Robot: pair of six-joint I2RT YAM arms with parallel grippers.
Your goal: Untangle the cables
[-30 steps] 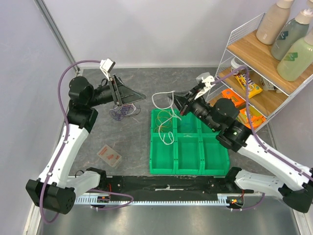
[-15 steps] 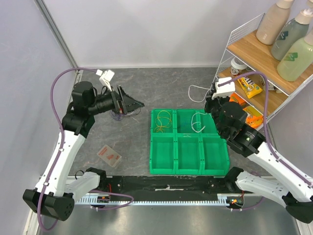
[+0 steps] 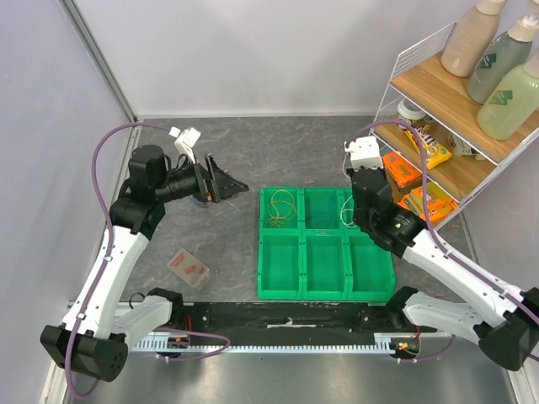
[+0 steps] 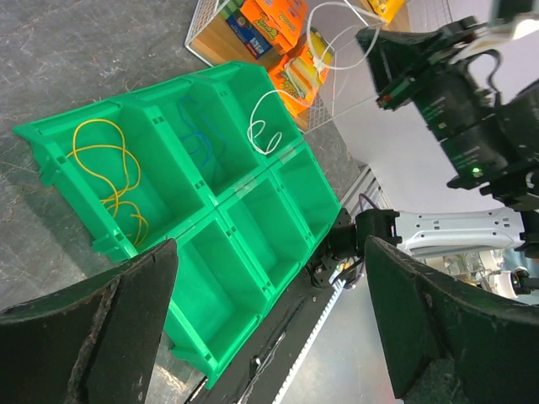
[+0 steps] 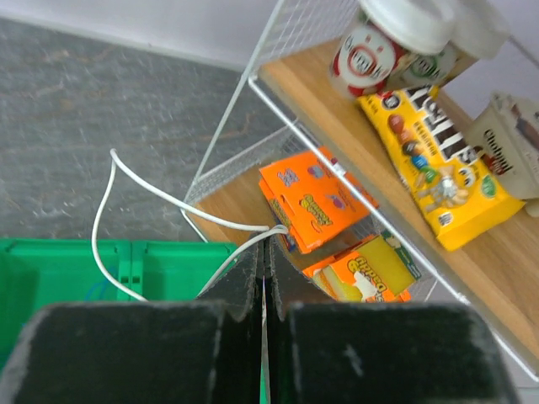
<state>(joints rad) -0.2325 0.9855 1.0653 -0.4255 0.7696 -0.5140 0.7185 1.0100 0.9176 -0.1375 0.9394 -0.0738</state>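
Right pincer (image 5: 264,252), tight on white cable (image 5: 268,229), shifted rightward behind green bin (image 3: 324,293); left pincer (image 4: 271,244) wide.

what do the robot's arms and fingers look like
The left arm and right arm have white link shells and black joints and bases. A lilac hose loops along each, and a small white camera block sits on each wrist. The fingers are matt black, broad wedges tapering to thin tips.

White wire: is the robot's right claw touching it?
Touching. The right wrist view shows the right gripper shut on the white cable, which runs out from between its closed fingertips.
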